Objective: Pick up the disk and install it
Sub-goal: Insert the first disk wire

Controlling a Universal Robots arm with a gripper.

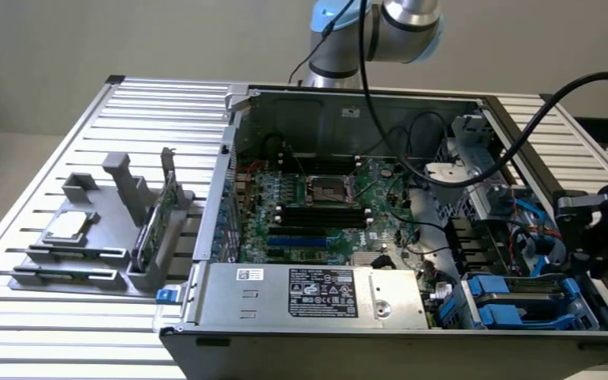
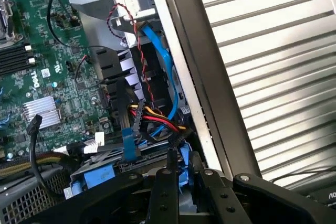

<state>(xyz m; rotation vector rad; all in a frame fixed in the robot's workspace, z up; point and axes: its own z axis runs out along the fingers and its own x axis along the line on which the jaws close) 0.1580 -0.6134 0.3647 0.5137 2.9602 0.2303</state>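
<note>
The disk [image 1: 521, 286] lies flat and low in the corner bay of the open computer case [image 1: 243, 119], blue carrier framing it. Its long axis runs straight out from the gripper [image 1: 584, 265] towards the power supply [image 1: 304, 294]. In the wrist view the fingers [image 2: 163, 192] are drawn close, pinching the carrier's blue edge of the disk [image 2: 97, 176] between them. It's tight here! The case side wall [image 2: 194, 77] stands just beside the hand. A blue data cable [image 2: 160, 51] and red, yellow and black power wires [image 2: 157, 124] crowd just ahead of the fingertips. Beyond the wall, the slatted table [image 2: 273, 51] is open.
</note>
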